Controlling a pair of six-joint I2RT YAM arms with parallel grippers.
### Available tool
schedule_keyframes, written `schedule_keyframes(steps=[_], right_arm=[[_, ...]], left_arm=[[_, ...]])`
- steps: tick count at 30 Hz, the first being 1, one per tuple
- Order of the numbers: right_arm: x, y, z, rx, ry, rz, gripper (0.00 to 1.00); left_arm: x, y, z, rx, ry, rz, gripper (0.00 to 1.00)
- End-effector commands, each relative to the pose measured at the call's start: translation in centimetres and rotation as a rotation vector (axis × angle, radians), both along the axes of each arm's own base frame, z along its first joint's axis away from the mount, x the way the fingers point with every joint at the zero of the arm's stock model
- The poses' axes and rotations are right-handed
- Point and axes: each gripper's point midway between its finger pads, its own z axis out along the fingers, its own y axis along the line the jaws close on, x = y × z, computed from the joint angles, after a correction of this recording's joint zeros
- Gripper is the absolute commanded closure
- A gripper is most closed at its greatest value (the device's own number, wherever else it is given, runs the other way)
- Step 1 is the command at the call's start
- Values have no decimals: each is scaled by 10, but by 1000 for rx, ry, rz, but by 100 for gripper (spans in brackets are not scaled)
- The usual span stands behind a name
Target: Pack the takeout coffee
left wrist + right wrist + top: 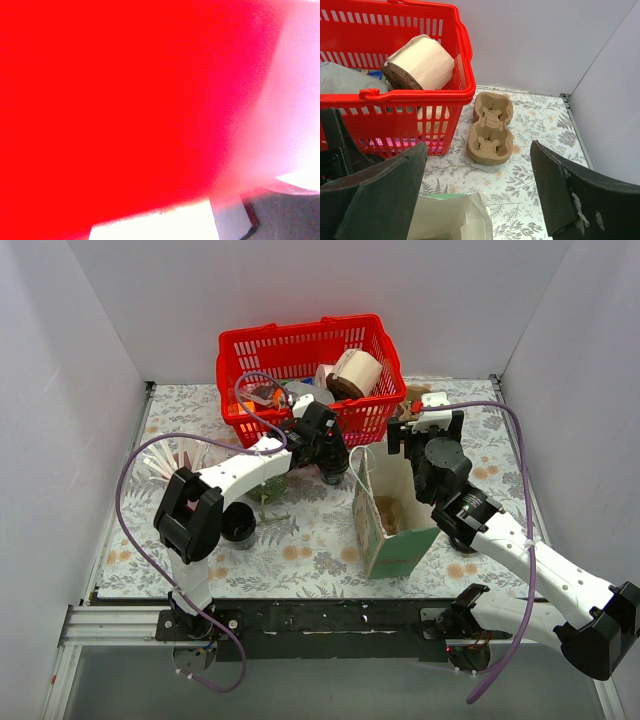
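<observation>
Right wrist, R gripper (480, 187) fingers apart near bag (451, 220), L gripper (333, 470) seemingly at basket (300, 341), fingers unclear

Top external: mounted high, above and behind the arm bases, tilted down and forward over the whole floral table (310, 545) as far as the red basket (300, 360) at the back wall. Far enough off to take in both arms and the white side walls.

Left wrist: pressed up against something red, out of focus, filling nearly the whole frame. Only a pale and grey sliver at the lower right, so no sure overlap with the other views.

Right wrist: low above the open paper bag (452, 215), facing the back right corner, framed by its own dark fingers (375, 195). Close on the basket's right end, the tan roll (420, 62) inside it and the pulp cup carrier (490, 130).

Shared with the top view: basket, roll, bag, floral tabletop.
</observation>
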Motion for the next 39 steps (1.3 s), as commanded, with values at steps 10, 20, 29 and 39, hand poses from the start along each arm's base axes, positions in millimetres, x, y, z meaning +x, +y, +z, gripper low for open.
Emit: schedule_keyframes(steps=[10,20,29,39], right_arm=[[1,-2,14,53,-48,-11,9],[1,-2,12,56,-46,-11,9],[1,-3,13,58,-49,-17,9],[2,-1,11,56,-46,-13,9]], left_arm=[[-47,50,-30,100,206,107,25],[-51,59,-37,136,231,142,32],[-51,57,-38,144,209,146,37],[-25,43,36,127,-58,141,34]])
